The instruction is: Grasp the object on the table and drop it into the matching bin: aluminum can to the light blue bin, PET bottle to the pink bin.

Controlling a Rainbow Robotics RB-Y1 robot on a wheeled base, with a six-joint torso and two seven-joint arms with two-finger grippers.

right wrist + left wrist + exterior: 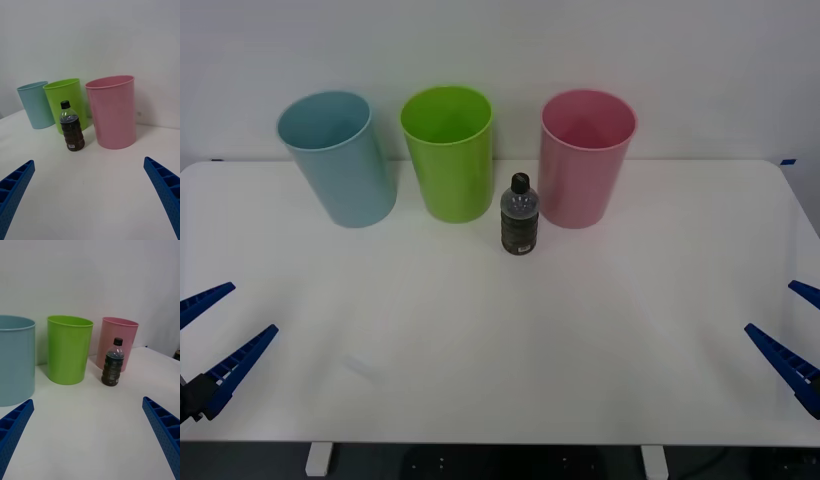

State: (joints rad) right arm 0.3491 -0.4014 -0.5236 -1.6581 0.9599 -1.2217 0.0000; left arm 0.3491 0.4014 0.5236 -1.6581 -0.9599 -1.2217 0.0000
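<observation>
A: Item one?
B: PET bottle (519, 215): small, clear plastic, black cap, dark label band round the lower body, dark liquid inside. Standing upright on the white tabletop (500, 340), just in front of the gap between two bins.

A: Surroundings?
B: Lime green bin (447, 152) just behind to its left, pink bin (585, 157) just behind to its right; whether the bottle touches either, I cannot tell. Light blue bin (340, 157) farthest left, apart from the green one.

A: Contents of the bins?
B: The insides that show in the front view hold nothing, though the bottoms are hard to make out.

A: Pincers?
B: Left pincer (208, 335) at the near left edge, fingers spread, grasping nothing. Right pincer (792, 335) at the near right edge, likewise spread and unladen. Both well apart from the bottle.
</observation>
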